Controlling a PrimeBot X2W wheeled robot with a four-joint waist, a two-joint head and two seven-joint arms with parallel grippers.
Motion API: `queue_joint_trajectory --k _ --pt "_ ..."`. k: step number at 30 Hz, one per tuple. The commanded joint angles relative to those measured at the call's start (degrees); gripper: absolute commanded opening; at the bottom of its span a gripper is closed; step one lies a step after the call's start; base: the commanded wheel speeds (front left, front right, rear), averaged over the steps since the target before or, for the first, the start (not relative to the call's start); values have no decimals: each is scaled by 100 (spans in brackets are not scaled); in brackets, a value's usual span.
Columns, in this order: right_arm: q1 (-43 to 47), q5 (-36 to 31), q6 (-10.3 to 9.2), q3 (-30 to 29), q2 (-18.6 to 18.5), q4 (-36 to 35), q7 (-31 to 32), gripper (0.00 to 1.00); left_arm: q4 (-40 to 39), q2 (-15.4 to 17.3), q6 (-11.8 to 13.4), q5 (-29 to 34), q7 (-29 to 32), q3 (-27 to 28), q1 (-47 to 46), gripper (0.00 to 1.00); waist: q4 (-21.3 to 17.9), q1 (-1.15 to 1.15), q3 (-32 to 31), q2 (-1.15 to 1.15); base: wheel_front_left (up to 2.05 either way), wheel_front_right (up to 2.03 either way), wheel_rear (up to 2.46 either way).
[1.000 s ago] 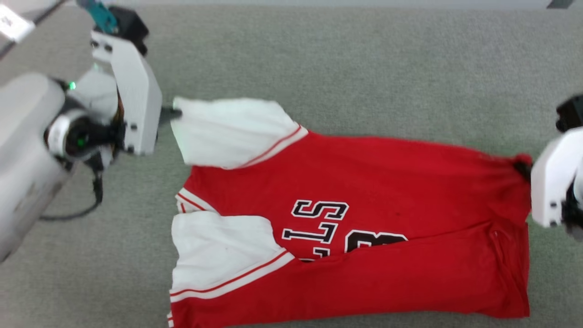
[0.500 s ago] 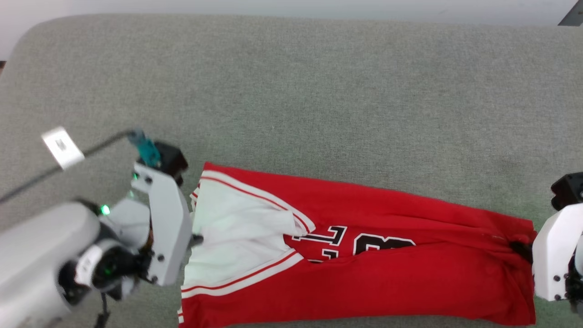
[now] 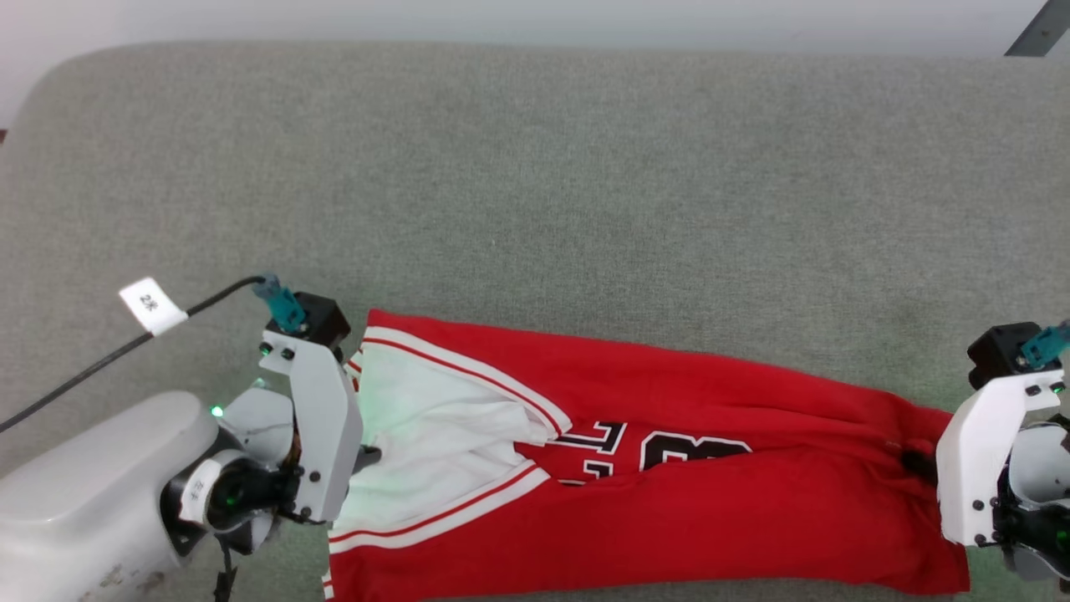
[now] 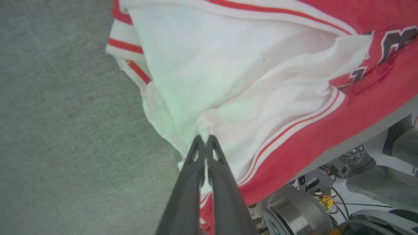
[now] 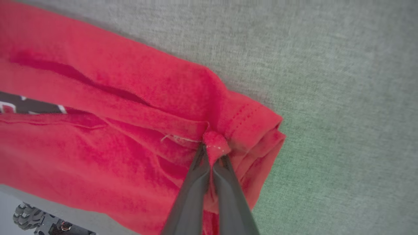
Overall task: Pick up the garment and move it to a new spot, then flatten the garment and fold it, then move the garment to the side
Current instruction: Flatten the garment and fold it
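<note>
Garment [image 3: 710, 518] lies folded lengthwise, pinched by left claw [image 4: 205, 141] and right claw [image 5: 211, 152].

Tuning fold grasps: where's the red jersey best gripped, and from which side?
Its two short ends, each from outside. The garment lies as a long folded band on the grey surface, so end pinches should hold it taut: left gripper is shut on the bunched white sleeve, right gripper on the doubled red hem corner.
</note>
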Motion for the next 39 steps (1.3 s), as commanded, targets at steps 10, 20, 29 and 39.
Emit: queue_joint_trajectory --k 10,20,29,39 --pt "18 315 -11 -162 35 -13 -167 100 64 -20 -93 61 -529 138 216 100 36 0 -533 0 0 0 0" --pt "326 143 -11 -755 178 158 -190 100 -276 200 -55 372 -2215 552 759 100 110 0 -866 0 0 0 0" --pt "335 -49 -10 -1047 263 615 -120 100 -360 384 214 699 -4304 1068 1471 100 291 0 -897 0 0 0 0" --pt "119 -39 -11 -1098 413 1426 -253 100 -295 331 626 1137 -5387 2144 2367 100 529 0 -775 0 0 0 0"
